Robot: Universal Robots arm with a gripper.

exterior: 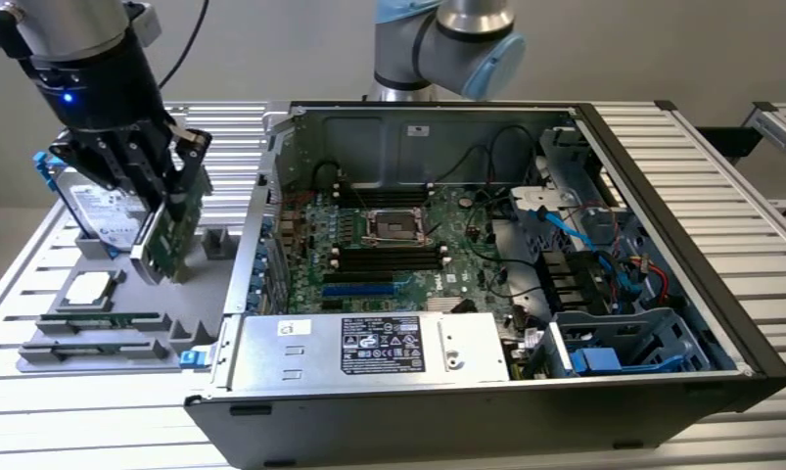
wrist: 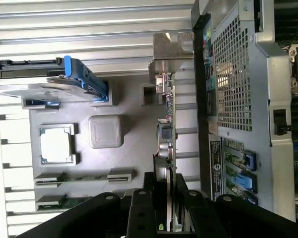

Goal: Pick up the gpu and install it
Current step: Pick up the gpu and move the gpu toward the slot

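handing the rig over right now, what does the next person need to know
Tool: shut on the gpu, gripping its upper edge.
Where: the gpu is held on edge and tilted over the grey parts tray, on the exterior view's left of the open computer case. I cannot tell whether its lower end is clear of the tray.
Done: the grasp.
Left: moving the gpu to the case and seating it on the motherboard.

Pincer (exterior: 158,201) pointing straight down, apparently clamped on gpu (exterior: 173,235), held aloft
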